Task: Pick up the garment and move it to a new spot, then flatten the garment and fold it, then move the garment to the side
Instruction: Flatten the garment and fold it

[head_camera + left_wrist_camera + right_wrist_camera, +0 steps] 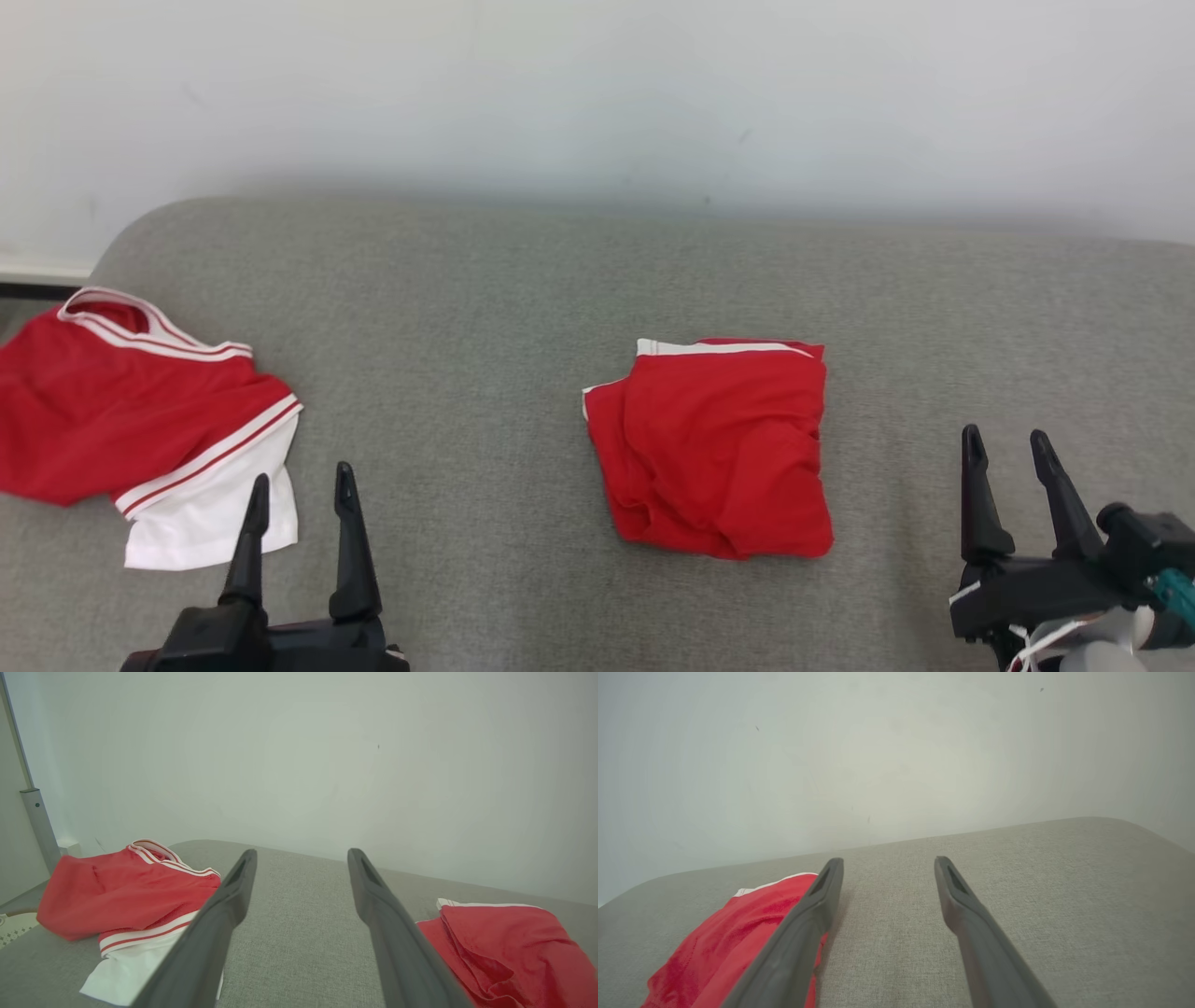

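Jaws apart, folded garment (714,448) between left gripper (302,472) and right gripper (1005,432)

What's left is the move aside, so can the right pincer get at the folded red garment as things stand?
Probably yes: the right pincer is open, just right of the folded red garment, bare grey cushion between.

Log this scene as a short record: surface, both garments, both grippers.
surface: grey fabric cushion
folded garment: red with white trim, folded, lying right of centre
loose garment: red and white, rumpled, at the left edge
left gripper: open, empty, by the loose garment's white end
right gripper: open, empty, right of the folded garment, apart from it
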Robot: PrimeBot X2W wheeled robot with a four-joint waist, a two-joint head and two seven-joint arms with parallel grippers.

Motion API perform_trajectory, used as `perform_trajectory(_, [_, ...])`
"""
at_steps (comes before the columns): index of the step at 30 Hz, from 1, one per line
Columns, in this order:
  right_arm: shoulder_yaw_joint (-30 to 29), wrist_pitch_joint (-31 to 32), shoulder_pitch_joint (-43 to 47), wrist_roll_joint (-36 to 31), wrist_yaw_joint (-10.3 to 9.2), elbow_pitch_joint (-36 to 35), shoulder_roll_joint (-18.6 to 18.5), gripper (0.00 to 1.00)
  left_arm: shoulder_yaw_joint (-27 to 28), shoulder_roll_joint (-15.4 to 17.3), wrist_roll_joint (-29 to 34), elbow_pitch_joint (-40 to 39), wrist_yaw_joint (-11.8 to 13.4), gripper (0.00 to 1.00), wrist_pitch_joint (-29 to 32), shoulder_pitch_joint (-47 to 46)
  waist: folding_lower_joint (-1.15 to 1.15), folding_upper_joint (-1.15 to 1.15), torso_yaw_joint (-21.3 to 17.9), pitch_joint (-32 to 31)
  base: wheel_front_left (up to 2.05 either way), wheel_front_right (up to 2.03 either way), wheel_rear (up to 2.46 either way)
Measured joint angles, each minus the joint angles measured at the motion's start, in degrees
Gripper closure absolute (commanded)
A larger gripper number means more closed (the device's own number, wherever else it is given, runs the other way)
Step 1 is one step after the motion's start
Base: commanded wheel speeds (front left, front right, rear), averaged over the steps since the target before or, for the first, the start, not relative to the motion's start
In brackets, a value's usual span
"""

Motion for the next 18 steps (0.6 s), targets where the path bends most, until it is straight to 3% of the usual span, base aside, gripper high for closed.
perform_trajectory(8, [0.5,0.0,7.5,-5.6,0.0,-8.8,1.6,0.0,-0.3,2.6,5.2,0.0,1.1,0.0,0.0,2.1,0.0,0.0,-2.8,-2.1,0.0,0.0,0.0])
perform_trajectory(18, [1.7,2.1,13.9,-11.3,0.0,-15.8,2.9,0.0,-0.4,5.9,6.0,0.9,0.4,0.0,1.9,3.3,0.0,0.0,-4.9,-4.2,0.0,0.0,0.0])
